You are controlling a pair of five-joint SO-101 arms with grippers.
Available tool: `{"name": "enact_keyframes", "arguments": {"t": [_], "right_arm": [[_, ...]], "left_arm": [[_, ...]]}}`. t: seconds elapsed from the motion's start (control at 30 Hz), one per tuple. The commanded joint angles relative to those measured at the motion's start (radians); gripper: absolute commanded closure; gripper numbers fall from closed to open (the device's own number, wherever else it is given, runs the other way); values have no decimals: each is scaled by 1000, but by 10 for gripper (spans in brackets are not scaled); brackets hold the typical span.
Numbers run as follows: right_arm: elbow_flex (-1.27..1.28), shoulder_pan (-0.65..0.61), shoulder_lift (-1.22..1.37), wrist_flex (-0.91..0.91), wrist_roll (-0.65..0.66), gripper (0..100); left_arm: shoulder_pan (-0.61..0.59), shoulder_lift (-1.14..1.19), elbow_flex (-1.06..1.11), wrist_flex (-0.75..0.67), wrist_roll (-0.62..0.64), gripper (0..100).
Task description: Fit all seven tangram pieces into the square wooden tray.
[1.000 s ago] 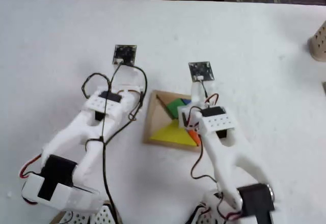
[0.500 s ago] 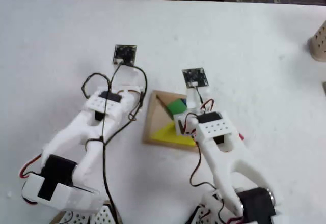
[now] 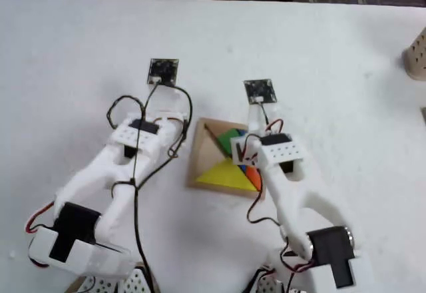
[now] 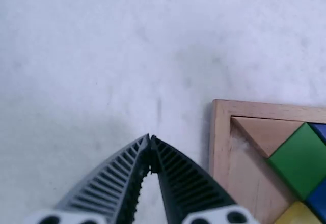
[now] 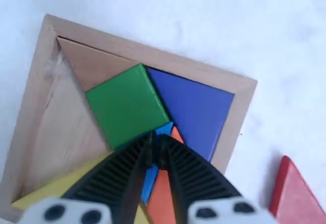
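The square wooden tray (image 5: 147, 56) lies on the white worktop (image 4: 102, 56) between the two arms. Inside it sit a green square (image 5: 127, 104), a large blue triangle (image 5: 196, 109), a small blue piece, a plain wooden triangle (image 5: 97, 63), a yellow piece (image 5: 56, 189) and an orange piece (image 5: 162, 196). The right gripper (image 5: 155, 141) hangs over the tray with its jaws pressed together and empty, its tip over the small blue piece between green and orange. A red piece (image 5: 293, 196) lies on the worktop outside the tray. The left gripper (image 4: 151, 141), also closed and empty, is over bare worktop beside a tray corner.
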Motion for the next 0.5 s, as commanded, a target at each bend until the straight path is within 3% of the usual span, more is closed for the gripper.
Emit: {"name": "enact_keyframes", "arguments": {"t": [0.0, 0.27, 0.47], "right_arm": [[-44, 39, 18, 8, 8, 981], [-23, 44, -153, 116, 8, 981], [124, 150, -364, 120, 17, 980]], "left_arm": [[8, -48, -9, -26, -11, 976], [8, -48, -9, -26, -11, 976], [8, -48, -9, -26, -11, 976]]}}
